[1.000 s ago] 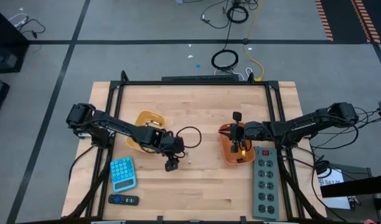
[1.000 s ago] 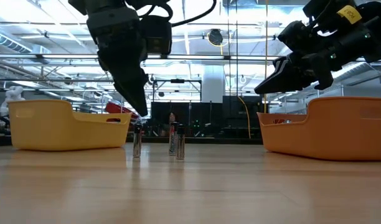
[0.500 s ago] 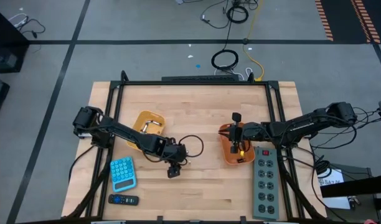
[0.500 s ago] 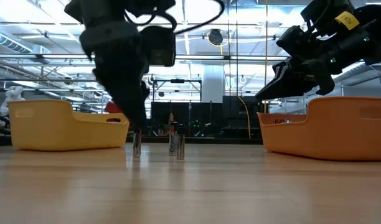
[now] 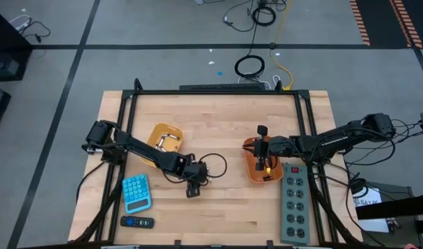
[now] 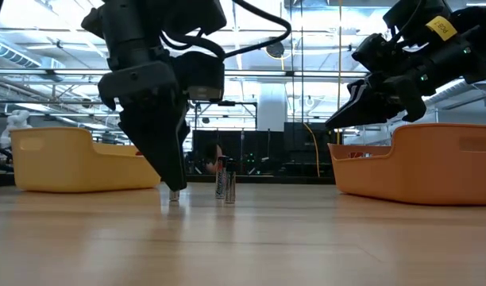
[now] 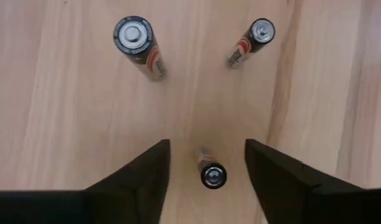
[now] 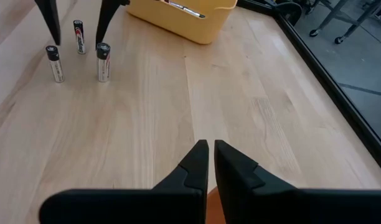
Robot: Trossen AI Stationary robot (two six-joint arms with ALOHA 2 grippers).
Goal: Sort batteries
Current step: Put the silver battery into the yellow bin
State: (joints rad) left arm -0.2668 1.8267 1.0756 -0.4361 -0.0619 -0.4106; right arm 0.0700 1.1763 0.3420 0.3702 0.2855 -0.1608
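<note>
You see three batteries (image 7: 213, 174) upright on the bare wood, mid-table | all slim cylinders, silvery-dark with red-marked labels | one stands between the left gripper's (image 7: 208, 163) parted fingers, not visibly touched | the other two (image 7: 139, 46) (image 7: 253, 40) stand just beyond it, side by side, apart

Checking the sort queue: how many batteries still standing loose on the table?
3. One between the left gripper fingers; two beyond it, side by side. Batteries in the trays can't be counted.
</note>
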